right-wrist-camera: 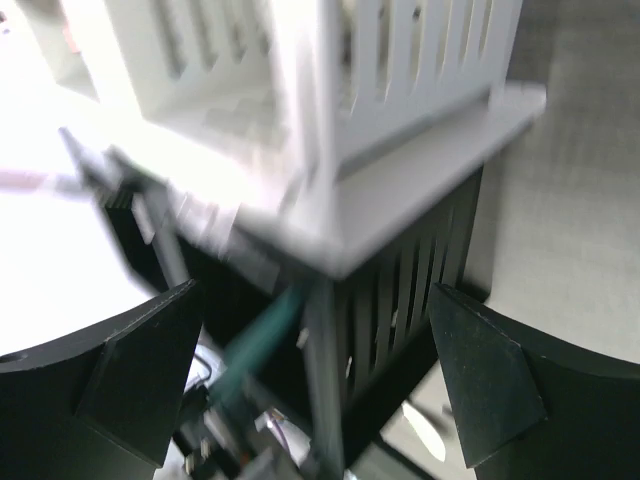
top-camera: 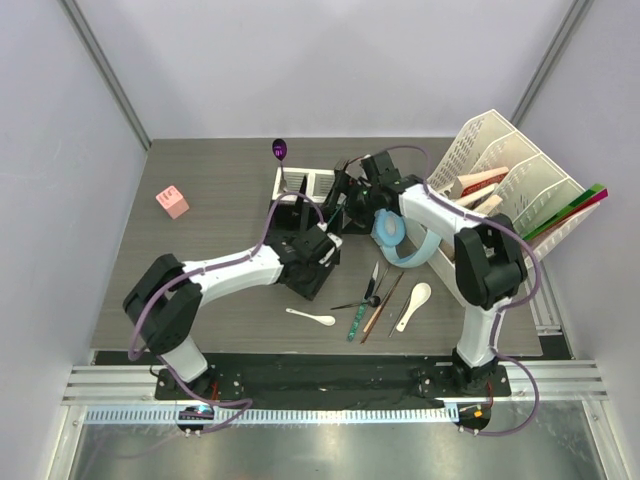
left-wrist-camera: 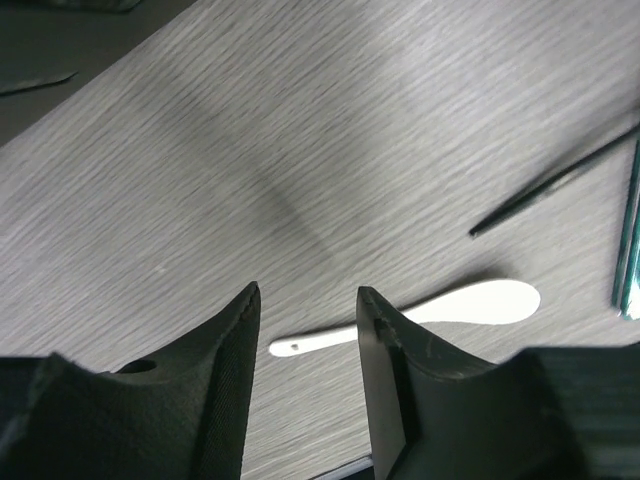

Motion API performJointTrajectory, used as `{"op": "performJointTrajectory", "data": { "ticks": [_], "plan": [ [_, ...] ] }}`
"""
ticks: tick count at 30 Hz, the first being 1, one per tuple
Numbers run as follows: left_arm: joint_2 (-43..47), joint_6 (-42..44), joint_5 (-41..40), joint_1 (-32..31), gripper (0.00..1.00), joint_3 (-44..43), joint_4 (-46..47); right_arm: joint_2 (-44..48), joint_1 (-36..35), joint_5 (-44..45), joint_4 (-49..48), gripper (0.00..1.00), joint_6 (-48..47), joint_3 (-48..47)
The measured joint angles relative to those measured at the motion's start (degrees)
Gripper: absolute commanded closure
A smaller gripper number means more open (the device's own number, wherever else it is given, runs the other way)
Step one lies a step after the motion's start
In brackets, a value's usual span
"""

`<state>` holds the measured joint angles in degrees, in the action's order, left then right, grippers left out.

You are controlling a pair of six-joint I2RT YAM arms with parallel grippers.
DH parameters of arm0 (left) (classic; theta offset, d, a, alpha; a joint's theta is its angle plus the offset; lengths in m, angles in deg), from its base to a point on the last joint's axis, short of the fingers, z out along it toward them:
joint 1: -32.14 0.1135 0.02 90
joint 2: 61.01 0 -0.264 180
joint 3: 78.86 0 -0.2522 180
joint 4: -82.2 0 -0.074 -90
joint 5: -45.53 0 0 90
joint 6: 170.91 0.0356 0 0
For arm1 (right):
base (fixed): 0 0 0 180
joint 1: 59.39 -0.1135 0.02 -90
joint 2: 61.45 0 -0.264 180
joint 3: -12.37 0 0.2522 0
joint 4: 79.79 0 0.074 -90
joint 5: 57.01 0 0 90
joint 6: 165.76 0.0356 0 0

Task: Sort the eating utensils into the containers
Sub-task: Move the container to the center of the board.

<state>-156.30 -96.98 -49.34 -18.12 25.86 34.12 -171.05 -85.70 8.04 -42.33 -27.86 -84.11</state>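
Observation:
A white soup spoon [top-camera: 312,317] lies on the table just in front of my left gripper [top-camera: 311,286]. In the left wrist view the gripper [left-wrist-camera: 305,300] is open and empty above the spoon [left-wrist-camera: 480,303], whose handle end lies between the fingertips. A second white soup spoon [top-camera: 414,305], a black knife [top-camera: 372,283], a green-patterned piece [top-camera: 356,322] and brown chopsticks [top-camera: 381,305] lie in a cluster. A purple spoon [top-camera: 279,150] stands in the caddy [top-camera: 318,183]. My right gripper [top-camera: 345,200] is open beside the caddy; in its blurred wrist view the gripper [right-wrist-camera: 315,380] straddles the caddy's black slotted corner [right-wrist-camera: 430,290].
A light blue ring [top-camera: 390,228] lies right of the caddy under the right arm. A big white slotted rack [top-camera: 510,175] stands at the back right. A small pink block [top-camera: 172,201] sits at the left. A thin dark utensil [left-wrist-camera: 550,185] and the green piece [left-wrist-camera: 628,250] lie right of the left gripper.

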Motion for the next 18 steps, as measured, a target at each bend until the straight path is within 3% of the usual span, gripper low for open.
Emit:
{"op": "performJointTrajectory", "data": {
  "ticks": [10, 18],
  "plan": [
    [3.91, 5.73, 2.36, 0.13, 0.55, 1.36, -1.27, 19.91, -0.02, 4.55, 4.66, 0.00, -1.03, 5.60],
    [1.79, 7.76, 5.66, -0.07, 0.53, 0.24, -3.26, 23.87, -0.09, 6.88, 6.12, 0.00, -0.39, 12.46]
  ]
}}
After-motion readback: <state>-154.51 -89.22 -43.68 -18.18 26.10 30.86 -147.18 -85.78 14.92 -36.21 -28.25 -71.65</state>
